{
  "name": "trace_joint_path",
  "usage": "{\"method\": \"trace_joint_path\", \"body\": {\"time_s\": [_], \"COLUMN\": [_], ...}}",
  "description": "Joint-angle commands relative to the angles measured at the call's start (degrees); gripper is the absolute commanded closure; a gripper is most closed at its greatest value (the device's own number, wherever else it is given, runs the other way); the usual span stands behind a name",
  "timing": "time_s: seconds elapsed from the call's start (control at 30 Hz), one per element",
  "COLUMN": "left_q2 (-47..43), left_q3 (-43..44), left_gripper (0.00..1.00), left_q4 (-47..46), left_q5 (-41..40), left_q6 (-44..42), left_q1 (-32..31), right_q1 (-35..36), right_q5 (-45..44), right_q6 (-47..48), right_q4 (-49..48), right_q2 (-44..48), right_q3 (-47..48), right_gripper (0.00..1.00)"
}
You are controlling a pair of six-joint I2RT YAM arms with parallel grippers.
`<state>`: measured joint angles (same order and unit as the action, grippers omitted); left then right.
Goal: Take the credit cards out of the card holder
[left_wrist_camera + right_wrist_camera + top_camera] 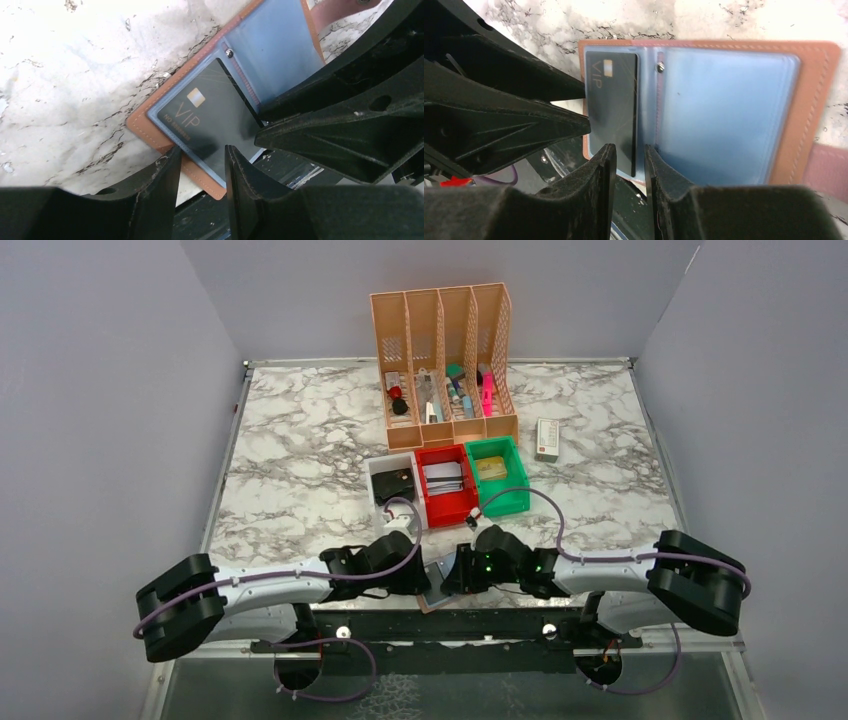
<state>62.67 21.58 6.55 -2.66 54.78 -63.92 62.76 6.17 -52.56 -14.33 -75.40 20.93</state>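
The tan-brown card holder (150, 127) lies open at the table's near edge, blue plastic sleeves (724, 110) facing up. A black credit card (611, 100) marked VIP sits in the left sleeve pocket; I see no other card. My left gripper (202, 157) is open, its fingers standing either side of the holder's near corner, which overhangs the table edge. My right gripper (628, 152) is open by a narrow gap, its fingers either side of the card's inner edge beside the sleeve spine. In the top view both grippers meet over the holder (437, 592), the left gripper (422, 575) and the right gripper (458, 573) almost touching.
Beyond the arms stand a white bin (382, 472) with a black case, a red bin (445, 505) with papers and a green bin (500, 502). A tan file organizer (445, 340) and a small white box (547, 439) stand further back. A dark rail (440, 625) runs below the table edge.
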Motion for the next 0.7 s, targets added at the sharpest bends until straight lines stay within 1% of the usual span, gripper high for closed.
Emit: {"method": "trace_joint_path", "body": {"time_s": [0.0, 0.13, 0.3, 0.47, 0.53, 0.63, 0.67], "left_q2": [2.8, 4.3, 6.1, 6.9, 7.0, 7.1, 7.2], "left_q3": [1.0, 1.3, 1.4, 1.5, 1.5, 1.4, 1.3], "left_gripper": [0.61, 0.68, 0.70, 0.75, 0.79, 0.82, 0.84], "left_q4": [-3.0, -3.0, -3.0, -3.0, -3.0, -3.0, -3.0], "left_q5": [-3.3, -4.2, -4.4, -4.3, -4.3, -4.3, -4.4], "left_q6": [1.3, 1.0, 0.6, 0.2, 0.2, 0.1, 0.1], "left_q1": [-1.0, -1.0, -1.1, -1.1, -1.2, -1.3, -1.3], "right_q1": [0.5, 0.5, 0.4, 0.4, 0.4, 0.4, 0.4], "right_q5": [-1.0, -5.8, -10.2, -7.5, -6.2, -5.1, -4.8], "right_q6": [-0.2, 1.2, 3.4, 3.0, 2.5, 1.9, 1.8], "right_q4": [-0.1, 4.8, 8.6, 5.9, 4.1, 3.0, 2.8], "right_q2": [1.9, 3.5, 2.8, 0.6, 0.4, 0.4, 0.6], "right_q3": [0.1, 1.5, 3.1, 2.9, 2.2, 1.9, 1.7], "right_gripper": [0.69, 0.68, 0.68, 0.72, 0.72, 0.75, 0.77]}}
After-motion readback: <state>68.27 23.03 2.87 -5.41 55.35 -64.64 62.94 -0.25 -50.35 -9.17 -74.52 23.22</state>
